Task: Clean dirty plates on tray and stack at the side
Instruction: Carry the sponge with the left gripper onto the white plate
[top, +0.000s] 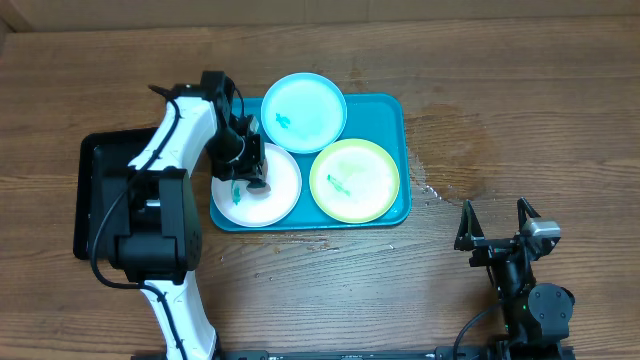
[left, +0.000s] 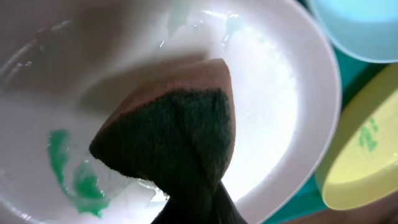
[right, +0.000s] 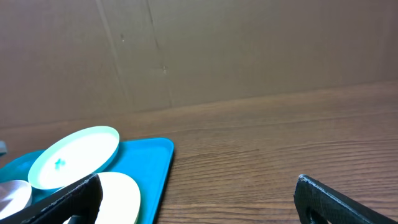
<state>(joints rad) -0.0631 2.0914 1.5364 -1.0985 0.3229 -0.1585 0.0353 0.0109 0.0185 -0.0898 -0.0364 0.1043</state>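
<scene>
The teal tray (top: 390, 115) lies on the tabletop (top: 560, 100) toward the far edge, about midway between the left and right edges. All three plates rest in it: the light blue plate (top: 305, 110) on the far side, the white plate (top: 275, 195) at the tray's near-left corner, and the yellow-green plate (top: 355, 180) on its right side. Each carries a blue-green smear.

The left claw (top: 247, 170) hangs over the white plate, pinching a sponge (left: 180, 130) whose dark scouring face is turned up, away from the wet plate surface, just beside a green smear (left: 74, 177).

The right claw (top: 495, 225) hovers near the near-right corner of the tabletop, well apart from the tray, its fingers spread with nothing between them.

A black tray (top: 100, 160) sits by the left edge. A damp stain (top: 450, 140) marks the wood just right of the teal tray.
</scene>
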